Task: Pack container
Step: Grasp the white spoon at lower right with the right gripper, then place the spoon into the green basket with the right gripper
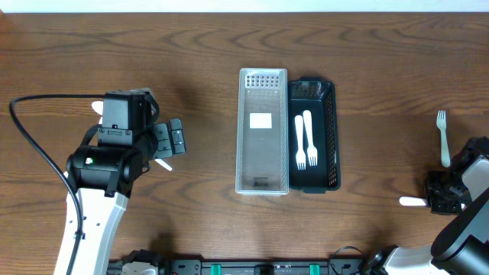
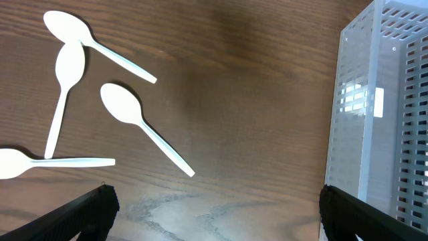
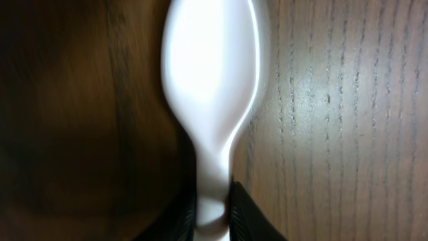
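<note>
A clear plastic container (image 1: 243, 130) stands at the table's centre, with a black mesh basket (image 1: 331, 130) touching its right side. Two white forks (image 1: 306, 141) lie in the basket. My left gripper (image 1: 177, 137) is open and empty, left of the clear container (image 2: 374, 114). Several white spoons (image 2: 124, 107) lie on the wood ahead of the left gripper (image 2: 214, 201). My right gripper (image 1: 439, 200) is at the far right, shut on a white fork (image 1: 411, 202). In the right wrist view the fork's handle (image 3: 210, 73) sticks out past the right gripper's fingers (image 3: 214, 214).
A loose white fork (image 1: 442, 137) lies on the table at the far right, just behind the right gripper. The left arm's body (image 1: 107, 164) covers most of the spoons in the overhead view. The table is dark brown wood (image 1: 382, 61).
</note>
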